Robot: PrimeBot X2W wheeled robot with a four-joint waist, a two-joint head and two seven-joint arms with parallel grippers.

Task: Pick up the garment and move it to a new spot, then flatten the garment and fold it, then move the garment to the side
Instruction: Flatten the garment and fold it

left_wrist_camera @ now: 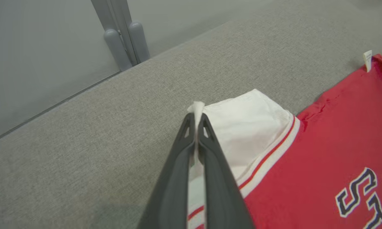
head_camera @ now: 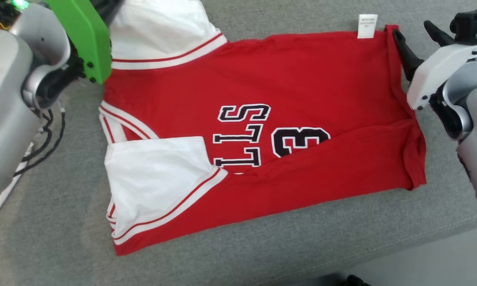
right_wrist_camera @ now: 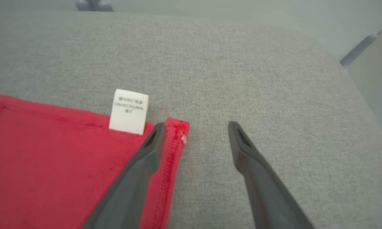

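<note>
The garment (head_camera: 262, 131) is a red jersey with white sleeves, black lettering and a white label (head_camera: 367, 26); it lies spread on a grey padded surface (head_camera: 64, 222). My left gripper (left_wrist_camera: 195, 119) is shut on the corner of the far white sleeve (left_wrist_camera: 251, 124), a tuft of white cloth poking out between its tips. The green-cased left arm (head_camera: 83, 35) hangs over that sleeve at the upper left. My right gripper (right_wrist_camera: 195, 127) stands open at the garment's far right corner (right_wrist_camera: 178, 127), one finger (right_wrist_camera: 153, 143) over the red hem, the other over bare grey surface.
The grey surface (right_wrist_camera: 257, 79) ends at a front edge at the lower right, with pale floor (head_camera: 421, 262) beyond. Grey frame posts (left_wrist_camera: 124, 41) rise behind the far edge. Black cables (head_camera: 44, 135) hang beside my left arm.
</note>
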